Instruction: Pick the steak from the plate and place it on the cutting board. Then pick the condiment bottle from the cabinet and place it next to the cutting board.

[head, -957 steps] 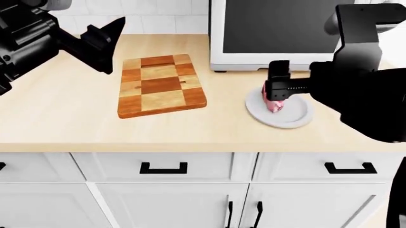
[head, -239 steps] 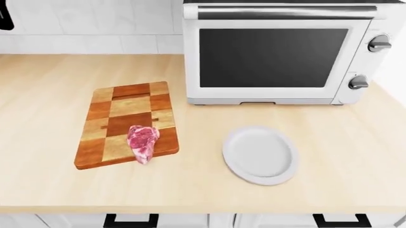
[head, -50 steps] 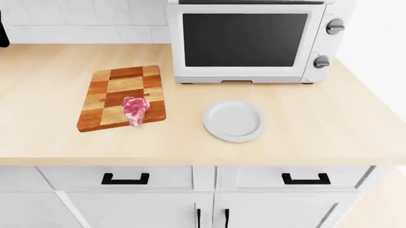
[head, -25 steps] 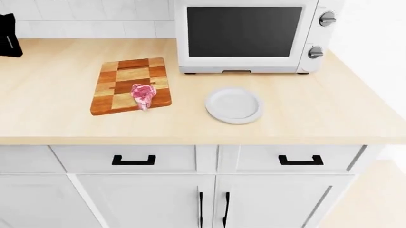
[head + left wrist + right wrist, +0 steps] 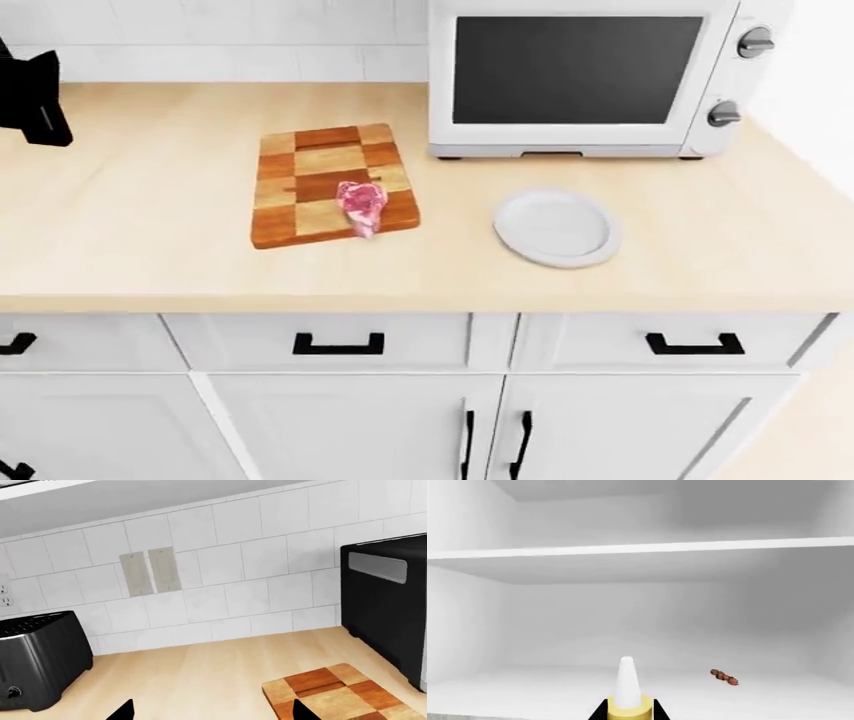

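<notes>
The steak [image 5: 360, 203] lies on the near right part of the checkered cutting board [image 5: 320, 160]. To the right, the white plate [image 5: 557, 227] has nothing on it. In the right wrist view, the condiment bottle [image 5: 626, 700] shows a yellow neck and a white cone tip inside the white cabinet [image 5: 640, 555]. My right gripper [image 5: 626, 711] is shut on that neck, with black fingers [image 5: 598, 711] against both sides. My left gripper [image 5: 211, 712] hangs open over the counter, left of the cutting board [image 5: 333, 692], with nothing between its tips. A black part of the left arm [image 5: 34, 95] shows at the head view's left edge.
A white oven with a dark door [image 5: 581, 75] stands behind the plate. A black toaster [image 5: 37, 660] stands by the tiled wall left of the board. A small brown lumpy item [image 5: 724, 676] lies on the cabinet shelf. Drawers and doors [image 5: 340, 345] run under the counter.
The steak has gone from my right gripper over the plate to the cutting board. Over the last second the head view's scene shifted right. Neither steak nor plate moved.
</notes>
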Motion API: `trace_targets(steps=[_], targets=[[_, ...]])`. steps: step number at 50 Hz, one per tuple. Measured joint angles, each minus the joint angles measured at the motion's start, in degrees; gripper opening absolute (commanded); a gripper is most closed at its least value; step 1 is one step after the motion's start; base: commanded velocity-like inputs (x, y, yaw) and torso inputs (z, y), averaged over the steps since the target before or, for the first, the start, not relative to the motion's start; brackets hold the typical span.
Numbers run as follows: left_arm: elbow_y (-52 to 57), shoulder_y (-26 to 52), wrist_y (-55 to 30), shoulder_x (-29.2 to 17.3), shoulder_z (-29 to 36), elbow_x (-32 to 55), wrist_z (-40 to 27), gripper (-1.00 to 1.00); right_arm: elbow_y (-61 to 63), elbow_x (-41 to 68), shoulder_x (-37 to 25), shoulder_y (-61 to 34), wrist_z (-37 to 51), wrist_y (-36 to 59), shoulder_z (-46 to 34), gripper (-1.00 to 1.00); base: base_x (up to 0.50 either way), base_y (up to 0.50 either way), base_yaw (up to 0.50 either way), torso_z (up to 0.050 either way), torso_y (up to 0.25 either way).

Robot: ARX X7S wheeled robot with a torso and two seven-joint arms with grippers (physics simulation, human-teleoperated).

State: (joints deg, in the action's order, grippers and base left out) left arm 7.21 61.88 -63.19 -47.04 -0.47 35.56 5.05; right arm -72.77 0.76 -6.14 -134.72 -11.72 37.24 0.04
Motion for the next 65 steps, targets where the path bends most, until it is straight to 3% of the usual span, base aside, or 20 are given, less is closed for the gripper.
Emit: trace_targets(steps=[19,65], targets=[[1.5,-1.4,-0.9,-0.5,-1.2,1.1,-0.3,1.00,-1.1,0.7,-0.1,0.9,-2.1,-1.2,0.2,-1.00,0.10,0.50,0.00,0.000,0.000],[2.0,-1.5,-0.7,-0.8,-1.2,1.6,-0.5,1.00,21.5,4.6,0.1,10.0,-3.6,12.8,0.7,-1.00,0.06,0.47,0.00,0.000,0.000]])
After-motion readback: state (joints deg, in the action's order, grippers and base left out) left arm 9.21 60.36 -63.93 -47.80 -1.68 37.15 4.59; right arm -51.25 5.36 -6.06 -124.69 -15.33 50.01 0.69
